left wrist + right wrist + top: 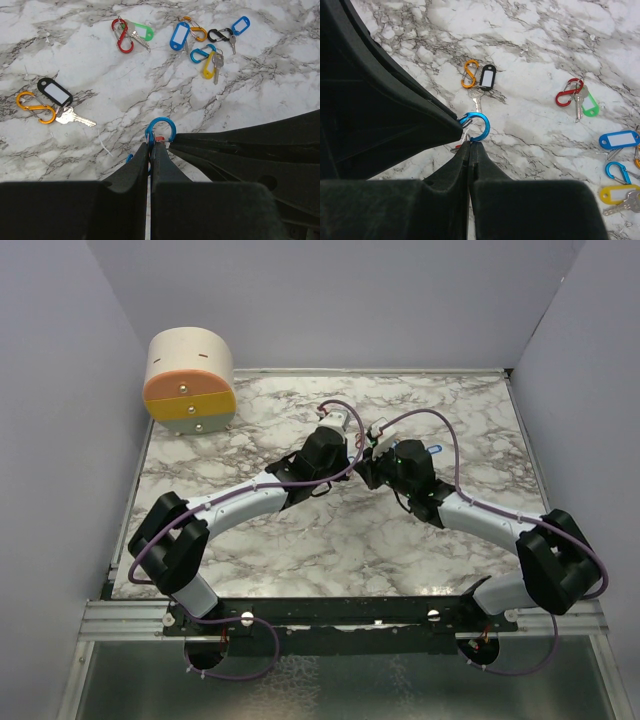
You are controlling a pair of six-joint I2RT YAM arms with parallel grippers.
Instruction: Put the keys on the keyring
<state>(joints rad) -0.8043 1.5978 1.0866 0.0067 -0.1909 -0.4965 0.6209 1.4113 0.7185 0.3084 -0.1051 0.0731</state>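
Observation:
A blue carabiner keyring (165, 121) is held above the marble table at its middle. My left gripper (151, 146) is shut on its lower part, and its top loop sticks out past the fingertips. My right gripper (470, 145) is shut on the thin metal ring of a small red key (159, 138), pressed against the blue carabiner (482, 121). Only a sliver of the red key (457, 147) shows. In the top view the left gripper (358, 437) and right gripper (375, 443) meet tip to tip. Other keys lie on the table on their own carabiners.
An orange carabiner with a black tag and key (35, 106) lies left. A red carabiner with a green tag (122, 35) lies beyond. A cluster of blue, yellow, orange and black carabiners and tags (207, 42) lies far right. A cream-and-orange round box (190, 380) stands back left.

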